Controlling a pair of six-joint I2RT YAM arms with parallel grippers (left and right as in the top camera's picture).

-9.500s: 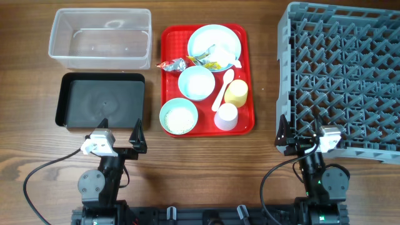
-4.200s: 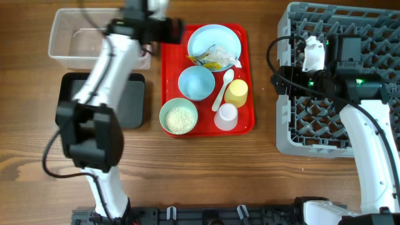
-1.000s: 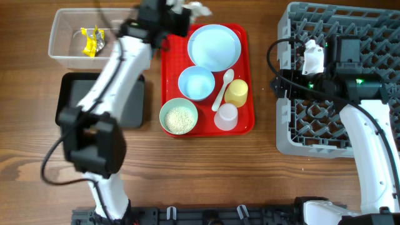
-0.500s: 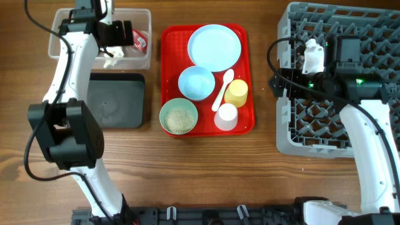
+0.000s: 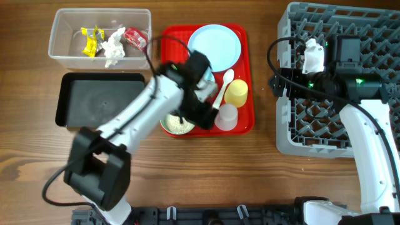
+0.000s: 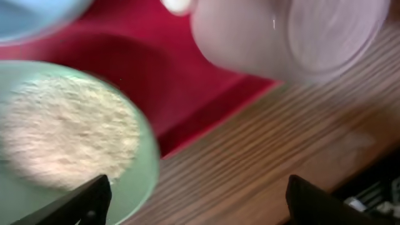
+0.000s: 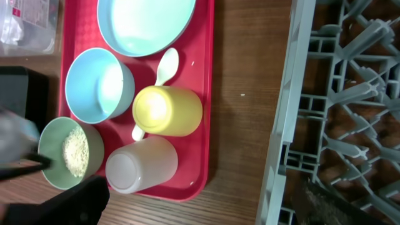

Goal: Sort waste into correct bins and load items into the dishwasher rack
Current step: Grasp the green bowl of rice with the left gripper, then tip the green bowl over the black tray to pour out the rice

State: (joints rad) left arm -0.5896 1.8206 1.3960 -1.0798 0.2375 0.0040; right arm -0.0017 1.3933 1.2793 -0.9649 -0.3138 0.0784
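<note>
1. The left arm [image 5: 137, 119] slants from the near tabletop [image 5: 262, 169] edge up over the red tray [image 5: 172, 44], with its wrist bent down above the bowls.
2. The left jaws are spread wide and hold nothing; each fingertip [image 6: 94, 194] sits at a bottom corner of the wrist view.
3. The mint green bowl [image 6: 62, 144] sits upright just ahead of the left finger, holding the rice [image 6: 69, 137]. The whitish cup [image 6: 294, 37] is ahead of the right finger. The cup is upside down.
4. The white spoon [image 7: 159, 78] lies beyond the left jaws. Its long axis runs diagonally, with the scoop toward the pale blue plate [image 5: 215, 44] and the handle toward the whitish cup. It lies between the pale blue bowl [image 7: 100, 84] and the yellow cup [image 7: 167, 111].
5. Well to the left of those jaws, the clear tub [image 5: 62, 53] holds the yellow wrapper [image 5: 90, 40], the napkin [image 5: 114, 47] and the red wrapper [image 5: 133, 37]. The black tray [image 5: 103, 100] is beside it.
6. The right arm [image 5: 369, 150] rises over the dishwasher rack [image 5: 381, 37]. The right jaws are also wide apart and hold nothing, with the tray ahead and to their left.
</note>
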